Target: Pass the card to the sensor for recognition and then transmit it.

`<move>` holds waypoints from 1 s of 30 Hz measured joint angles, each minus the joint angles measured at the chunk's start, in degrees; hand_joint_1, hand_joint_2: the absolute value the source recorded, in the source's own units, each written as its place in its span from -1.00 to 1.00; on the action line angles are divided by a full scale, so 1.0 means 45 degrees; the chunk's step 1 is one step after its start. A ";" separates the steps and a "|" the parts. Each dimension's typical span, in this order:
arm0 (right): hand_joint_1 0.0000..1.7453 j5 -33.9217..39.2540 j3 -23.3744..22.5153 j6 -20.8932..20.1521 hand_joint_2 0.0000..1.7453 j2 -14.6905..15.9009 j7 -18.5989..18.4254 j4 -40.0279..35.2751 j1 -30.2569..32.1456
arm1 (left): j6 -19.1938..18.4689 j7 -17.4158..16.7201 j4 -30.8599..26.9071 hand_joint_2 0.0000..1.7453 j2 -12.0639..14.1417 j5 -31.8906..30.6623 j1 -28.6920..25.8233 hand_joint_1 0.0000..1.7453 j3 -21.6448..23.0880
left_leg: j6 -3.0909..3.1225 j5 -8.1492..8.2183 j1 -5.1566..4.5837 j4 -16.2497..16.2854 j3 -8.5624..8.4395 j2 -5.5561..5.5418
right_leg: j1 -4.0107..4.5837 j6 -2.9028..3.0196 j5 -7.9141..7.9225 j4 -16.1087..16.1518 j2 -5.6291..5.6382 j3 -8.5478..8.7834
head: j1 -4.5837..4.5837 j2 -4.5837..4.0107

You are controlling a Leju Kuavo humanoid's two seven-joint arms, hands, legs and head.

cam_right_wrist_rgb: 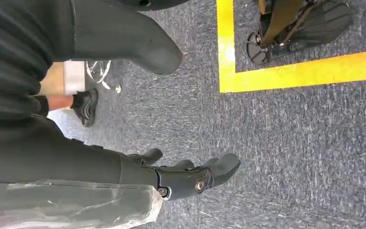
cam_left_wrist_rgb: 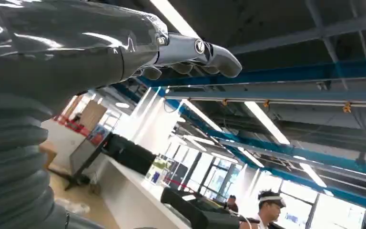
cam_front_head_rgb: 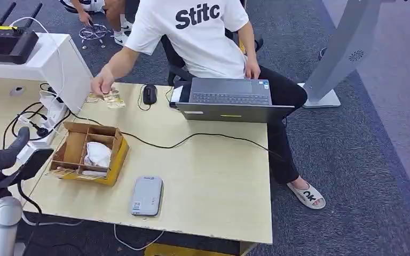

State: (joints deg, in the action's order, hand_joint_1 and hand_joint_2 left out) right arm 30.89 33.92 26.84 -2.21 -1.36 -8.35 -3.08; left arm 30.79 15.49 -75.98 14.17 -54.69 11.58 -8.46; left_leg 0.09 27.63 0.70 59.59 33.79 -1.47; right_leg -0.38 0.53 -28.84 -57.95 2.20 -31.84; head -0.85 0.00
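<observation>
Presumably the cards [cam_front_head_rgb: 112, 99] under the person's hand [cam_front_head_rgb: 102, 84] on the table [cam_front_head_rgb: 208, 176] come first: left hand [cam_front_head_rgb: 2, 154] (fingers apart, empty) is still away from there; right hand [cam_right_wrist_rgb: 190, 174] hangs empty, fingers apart.

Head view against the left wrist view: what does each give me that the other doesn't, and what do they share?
Head view alone: the table, the grey sensor near its front edge, the cardboard box, the laptop, and a person's hand on cards at the far edge.
Left wrist view alone: ceiling lights and a distant counter.
Shared: the left hand, holding nothing in either.
</observation>
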 joint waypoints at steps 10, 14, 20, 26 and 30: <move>-1.00 -0.0044 0.0302 0.0063 1.00 0.0000 -0.0048 0.0000 -0.0041 | 0.0818 0.0904 0.2051 1.00 -0.1458 0.2557 0.1142 -1.00 0.0647 | 0.0000 0.0000 0.0001 0.0003 -0.0001 -0.0008 | 0.0000 0.0000 0.0001 0.0000 -0.0006 0.0002 | -0.0005 0.0000; -1.00 -0.0030 0.0418 0.0078 1.00 0.0000 -0.0223 0.0000 -0.0027 | 0.0851 0.0845 0.2522 1.00 -0.1711 0.2294 0.1310 -1.00 0.0890 | 0.0000 0.0000 0.0002 0.0002 0.0000 -0.0004 | 0.0001 0.0000 0.0001 -0.0001 -0.0001 -0.0001 | -0.0005 0.0000; -1.00 -0.0039 0.0491 0.0053 1.00 0.0000 -0.0058 0.0000 -0.0021 | 0.0958 0.0826 0.2828 1.00 -0.1959 0.2134 0.1397 -1.00 0.1060 | 0.0000 0.0000 0.0001 0.0002 0.0002 -0.0003 | 0.0001 0.0000 0.0000 -0.0001 0.0000 -0.0001 | 0.0000 0.0000; -1.00 -0.0039 0.0530 0.0044 1.00 0.0000 0.0146 0.0000 0.0020 | 0.1007 0.0772 0.2930 1.00 -0.2036 0.1701 0.1391 0.76 0.1308 | 0.0000 0.0000 0.0001 0.0002 0.0005 -0.0007 | 0.0001 0.0000 0.0001 -0.0001 -0.0004 0.0001 | 0.0000 0.0000; -1.00 -0.0044 0.0578 0.0044 1.00 0.0000 0.0117 0.0009 0.0041 | 0.1007 0.0695 0.2993 1.00 -0.2036 0.1566 0.1368 1.00 0.1395 | 0.0000 0.0000 0.0001 0.0002 0.0005 -0.0006 | 0.0001 0.0000 0.0001 -0.0001 -0.0003 0.0001 | -0.0004 0.0000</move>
State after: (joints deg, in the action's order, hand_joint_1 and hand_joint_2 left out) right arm 30.69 36.52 27.04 -2.21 -0.83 -8.31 -2.90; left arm 35.32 18.62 -62.51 5.01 -47.65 17.73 -2.19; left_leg 0.09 27.63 0.70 59.59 33.82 -1.49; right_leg -0.37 0.53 -28.84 -57.96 2.18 -31.83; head -0.87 0.00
